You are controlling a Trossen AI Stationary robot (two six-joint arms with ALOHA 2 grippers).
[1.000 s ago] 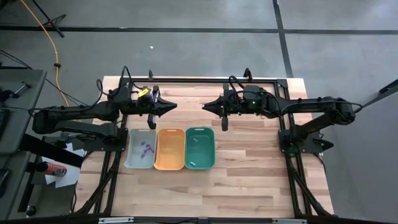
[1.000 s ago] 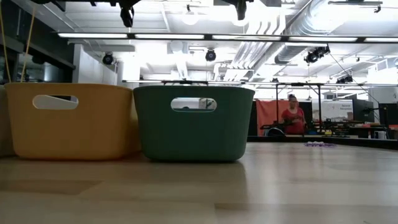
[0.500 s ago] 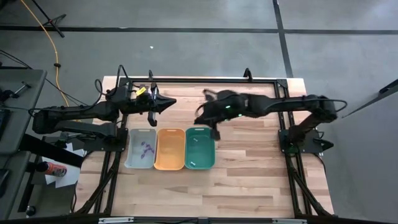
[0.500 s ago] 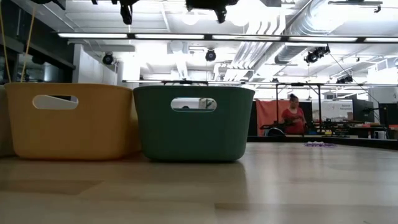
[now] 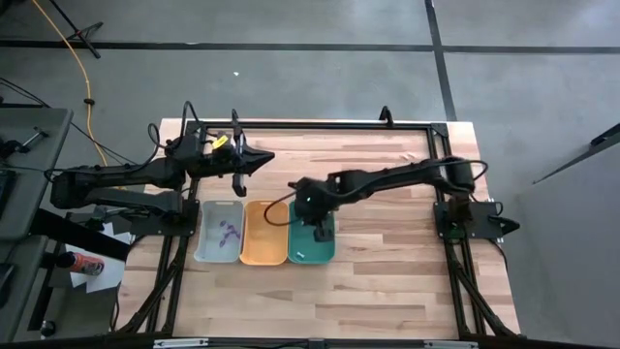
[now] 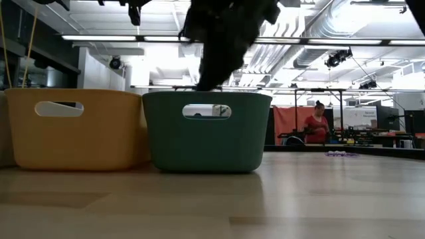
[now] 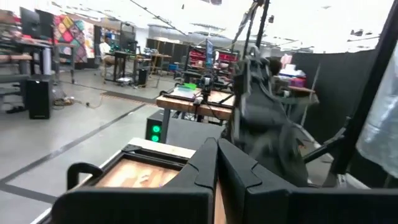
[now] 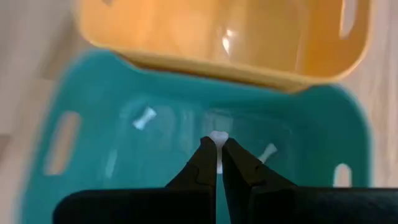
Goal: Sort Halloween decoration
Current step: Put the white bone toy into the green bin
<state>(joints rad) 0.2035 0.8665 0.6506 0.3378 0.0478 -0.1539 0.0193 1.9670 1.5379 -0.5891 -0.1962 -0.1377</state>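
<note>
In the high view, three trays sit side by side at the centre of the wooden table (image 5: 387, 271): a grey tray (image 5: 219, 232) on the left, an orange tray (image 5: 264, 232) in the middle and a teal tray (image 5: 311, 232) on the right. Small purple pieces (image 5: 229, 232) lie in the grey tray. The right gripper (image 5: 319, 231) reaches in from the right of the frame and hangs over the teal tray, pointing down into it. The left gripper (image 5: 263, 160) waits above the trays in the upper left of the table, pointing right, its jaws clenched with nothing between them.

In the low view, the orange tray (image 6: 73, 129) stands at left and the teal tray (image 6: 207, 131) at centre, their walls just beside each other. The dark right arm (image 6: 226, 33) descends from the top of the frame behind the teal tray's rim. A person (image 6: 316, 124) stands far back at right.

In the left wrist view, the left gripper's fingers (image 7: 242, 180) meet in a closed point at bottom centre, with the room beyond.

In the right wrist view, the right gripper (image 8: 217, 149) at bottom centre has its jaws clenched, tips over the teal tray's floor (image 8: 93, 180). White stick-like pieces (image 8: 145, 117) lie in that tray, one to the left, one right by the tips, one to the right; whether the tips grasp the middle one cannot be told. The orange tray (image 8: 186, 31) fills the top of the frame.
</note>
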